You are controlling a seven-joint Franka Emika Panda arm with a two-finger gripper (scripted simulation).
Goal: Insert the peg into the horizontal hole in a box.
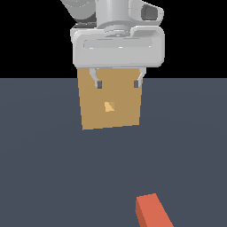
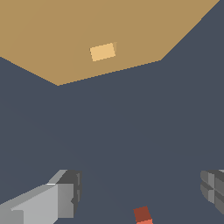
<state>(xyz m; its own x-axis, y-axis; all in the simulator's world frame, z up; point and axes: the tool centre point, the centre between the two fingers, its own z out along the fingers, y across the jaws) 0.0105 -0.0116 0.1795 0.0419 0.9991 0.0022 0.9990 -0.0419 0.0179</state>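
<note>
One peg (image 1: 153, 212) lies flat on the dark slate table (image 1: 44, 168), near the exterior view's bottom edge and a little to that view's right of centre. Only its red-orange end shows there; the rest is cut off by the frame. Its long axis runs from near to far, the visible end pointing roughly toward the far box and slanting slightly to the exterior view's left. It is a slim, square-section bar with flat, matte faces.

One box (image 1: 111, 111) stands farther back, well apart from the peg: a plain tan cube with smooth, untextured faces. In the middle of its facing side is one hole (image 1: 109, 106), small and square, lighter orange-tan inside.

The single gripper (image 1: 118, 84) hangs above the table in front of the box, its pale grey body rounded and glossy. Its jaws stand wide apart and hold nothing; in the wrist view the two grey fingers (image 2: 65, 197) flank bare table, with the peg's red tip (image 2: 142, 215) between them.
</note>
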